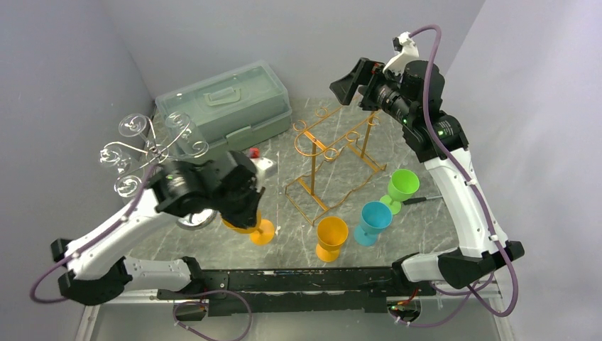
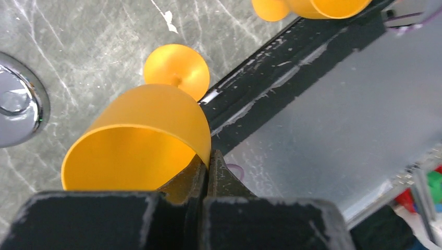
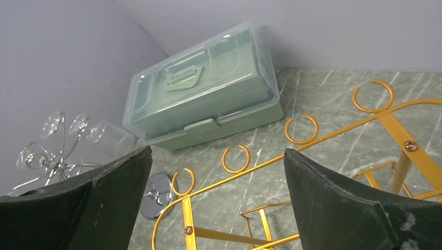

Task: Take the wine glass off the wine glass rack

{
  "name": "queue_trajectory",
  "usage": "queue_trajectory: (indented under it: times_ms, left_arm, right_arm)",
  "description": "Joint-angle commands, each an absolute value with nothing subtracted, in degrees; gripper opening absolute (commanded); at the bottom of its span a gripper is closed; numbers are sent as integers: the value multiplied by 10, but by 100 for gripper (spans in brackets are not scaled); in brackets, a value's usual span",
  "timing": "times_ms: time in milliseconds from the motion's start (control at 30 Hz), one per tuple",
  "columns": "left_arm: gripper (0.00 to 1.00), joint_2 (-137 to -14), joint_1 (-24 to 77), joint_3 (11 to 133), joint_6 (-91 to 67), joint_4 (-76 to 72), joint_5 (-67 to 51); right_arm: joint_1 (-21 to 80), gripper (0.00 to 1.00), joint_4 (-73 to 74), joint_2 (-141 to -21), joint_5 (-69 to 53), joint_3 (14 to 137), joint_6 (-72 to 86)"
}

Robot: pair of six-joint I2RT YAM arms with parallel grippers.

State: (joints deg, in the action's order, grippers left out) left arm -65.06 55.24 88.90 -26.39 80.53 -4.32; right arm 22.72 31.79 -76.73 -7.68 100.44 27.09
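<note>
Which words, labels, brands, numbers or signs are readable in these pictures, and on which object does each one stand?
None: no text can be read in any view.
The storage box, the wine glass rack and the orange wine glass show plain surfaces, with no print or sticker.

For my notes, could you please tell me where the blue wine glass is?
In the top view, the blue wine glass stands right of centre, between a standing orange glass and a green glass.
</note>
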Motion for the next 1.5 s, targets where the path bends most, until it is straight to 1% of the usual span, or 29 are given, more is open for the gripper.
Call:
queue_trajectory:
  times_ms: [0, 300, 567, 800, 900, 1100, 1200, 1233, 1267, 1300, 1467]
  left_arm:
    - [0, -698, 631, 856, -330, 745, 112]
    - [0, -751, 648, 752, -345, 605, 155]
    - [9, -782, 657, 715, -355, 571, 155]
    - [24, -777, 661, 697, -361, 566, 159]
    - [34, -769, 661, 697, -362, 566, 160]
    - [62, -737, 661, 721, -354, 576, 166]
    - [71, -720, 661, 738, -347, 581, 169]
    - [76, -714, 661, 742, -343, 579, 169]
    - [92, -708, 661, 745, -340, 577, 170]
    - [99, -703, 661, 749, -339, 578, 168]
    - [100, -679, 661, 784, -339, 592, 163]
  right_arm:
    - [229, 100, 313, -756, -50, 1001, 259]
    - [229, 100, 315, -731, -31, 975, 255]
    - [229, 100, 315, -723, -22, 962, 251]
    - [229, 100, 315, -724, -24, 960, 253]
    - [229, 100, 318, -724, -24, 963, 253]
    - [229, 100, 326, -725, -22, 978, 252]
    - [229, 100, 329, -725, -20, 983, 252]
    - [229, 100, 331, -725, -19, 984, 252]
    - [229, 100, 332, -726, -18, 986, 252]
    - [229, 100, 334, -726, -17, 988, 252]
    - [229, 100, 341, -726, -17, 997, 253]
